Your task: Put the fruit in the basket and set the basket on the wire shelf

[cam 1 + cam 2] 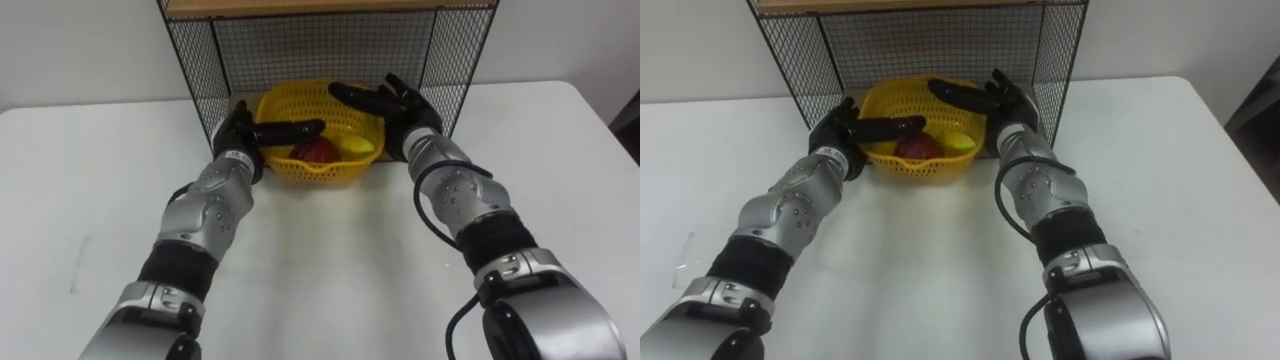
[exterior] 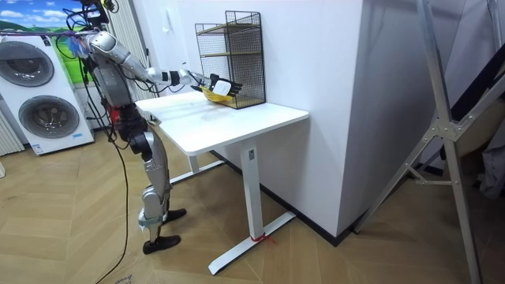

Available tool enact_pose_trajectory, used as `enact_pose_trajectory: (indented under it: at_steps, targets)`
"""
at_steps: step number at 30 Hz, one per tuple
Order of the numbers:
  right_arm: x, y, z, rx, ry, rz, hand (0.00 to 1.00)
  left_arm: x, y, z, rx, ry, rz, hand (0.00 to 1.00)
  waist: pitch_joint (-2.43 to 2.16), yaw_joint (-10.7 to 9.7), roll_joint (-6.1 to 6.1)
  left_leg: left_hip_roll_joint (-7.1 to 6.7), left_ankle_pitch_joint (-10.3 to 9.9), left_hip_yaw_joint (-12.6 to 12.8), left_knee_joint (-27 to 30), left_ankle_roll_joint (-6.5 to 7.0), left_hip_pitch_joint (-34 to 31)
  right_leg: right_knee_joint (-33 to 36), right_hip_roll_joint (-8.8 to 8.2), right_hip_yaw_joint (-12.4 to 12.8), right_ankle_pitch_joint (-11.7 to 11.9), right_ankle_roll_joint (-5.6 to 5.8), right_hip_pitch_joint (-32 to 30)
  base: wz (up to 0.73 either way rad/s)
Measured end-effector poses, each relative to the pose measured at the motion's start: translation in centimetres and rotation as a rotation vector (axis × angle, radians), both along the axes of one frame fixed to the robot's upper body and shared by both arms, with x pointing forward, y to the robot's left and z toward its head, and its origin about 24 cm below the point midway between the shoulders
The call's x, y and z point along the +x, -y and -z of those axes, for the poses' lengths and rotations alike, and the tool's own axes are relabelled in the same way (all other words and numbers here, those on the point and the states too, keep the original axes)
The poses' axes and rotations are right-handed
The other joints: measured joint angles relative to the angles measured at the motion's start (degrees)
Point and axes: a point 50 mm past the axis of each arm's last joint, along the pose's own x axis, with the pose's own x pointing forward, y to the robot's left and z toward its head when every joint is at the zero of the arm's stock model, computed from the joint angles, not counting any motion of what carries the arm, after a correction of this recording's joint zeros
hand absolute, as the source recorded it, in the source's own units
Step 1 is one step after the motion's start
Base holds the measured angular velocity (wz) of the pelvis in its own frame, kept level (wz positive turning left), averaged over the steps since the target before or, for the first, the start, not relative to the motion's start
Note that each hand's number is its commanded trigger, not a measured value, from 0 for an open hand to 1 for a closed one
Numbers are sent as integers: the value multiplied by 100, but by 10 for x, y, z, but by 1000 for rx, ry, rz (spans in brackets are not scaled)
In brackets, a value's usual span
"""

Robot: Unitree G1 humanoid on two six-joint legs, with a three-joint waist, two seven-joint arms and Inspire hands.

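The basket (image 1: 318, 170), yellow and open-weave, is sitting at the middle of the table's (image 1: 330, 270) far edge, right at the mouth of the wire shelf's (image 1: 200, 70) lowest bay. Its back half is lying under the shelf's wooden board (image 1: 300, 6) while its front is poking out toward me. Whether it is resting on the shelf's floor or on the table, I cannot tell. A red fruit (image 1: 315, 152) and a yellow fruit (image 1: 357, 145) are lying inside it, touching each other, so I am judging the loading part done.

I am bracketing the basket with both hands. My left hand (image 1: 238, 132) is lying at the left rim, fingers stretched nearly straight over the basket's inside. My right hand (image 1: 405, 105) is reaching over the right rim, fingers spread and only slightly bent. Neither looks to be curling round the rim, though the thumbs are hard to make out.

What is remaining, I am judging, is getting the basket fully into the bay and drawing my hands out. The mesh side panels are flanking my wrists and the board is hanging low over my fingers, so both are crowding the way. Two washing machines (image 2: 35, 87) are standing behind me, well apart from the table.
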Motion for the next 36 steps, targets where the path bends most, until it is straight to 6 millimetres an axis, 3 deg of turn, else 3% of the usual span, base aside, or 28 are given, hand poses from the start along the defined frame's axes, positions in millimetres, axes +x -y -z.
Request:
enact_pose_trajectory:
  at_steps: [10, 19, 36]
  targets:
    - [-1, 1, 4, -3, -18, 4, 0, 0, -12, 6, 12, -11, -20, 0, -5, -150, 52, -2, 4, -13, 2, 5, 36, 5, 0, -13, 1, 1, 38, 0]
    - [-4, 3, 12, -7, -49, 11, 0, -3, -13, 13, 15, -41, -23, 0, -35, -171, 99, -32, 16, -9, -92, 7, 214, -4, -25, -15, -1, 3, 169, 0]
    - [-7, 4, 18, -5, -45, -21, 0, -4, -14, 15, 26, -46, -24, 0, -44, -183, 97, -59, 41, 0, -144, 28, 290, 7, -52, -14, 3, 23, 208, 0]
